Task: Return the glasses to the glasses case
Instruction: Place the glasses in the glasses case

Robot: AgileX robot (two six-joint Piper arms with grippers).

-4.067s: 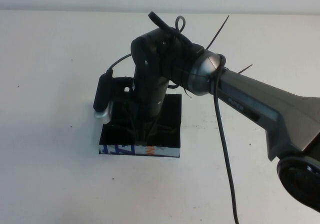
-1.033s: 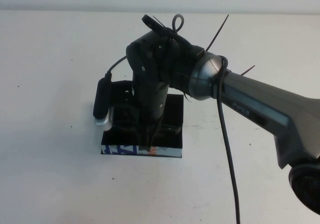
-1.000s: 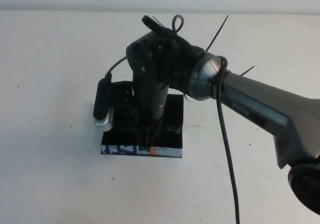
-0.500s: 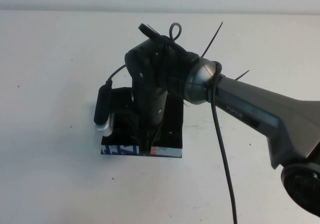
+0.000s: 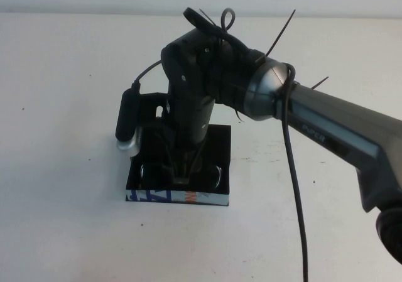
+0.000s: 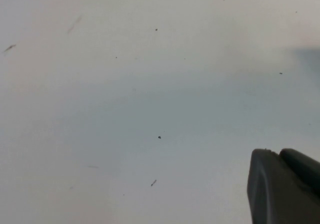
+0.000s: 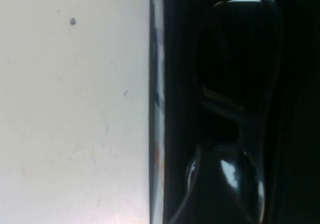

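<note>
The black glasses case [image 5: 220,145] lies open on the white table, its blue, white and orange strip [image 5: 178,198] facing me. The dark glasses [image 5: 217,174] lie inside it, with a lens showing on each side of my right gripper [image 5: 182,178]. That gripper points straight down into the case and is open above the glasses at the bridge. In the right wrist view the glasses [image 7: 235,44] fill the case beside its strip edge [image 7: 157,109]. My left gripper [image 6: 280,156] is shut and empty over bare table, and it is out of the high view.
The right arm [image 5: 326,131] reaches in from the right and hides the back of the case. A black cable [image 5: 295,200] hangs from it over the table [image 5: 63,219]. White table surface lies all round the case.
My right gripper and wrist have shifted slightly up and back. The glasses' lenses now show on both sides of it in the case. The case's front edge sits a little nearer.
</note>
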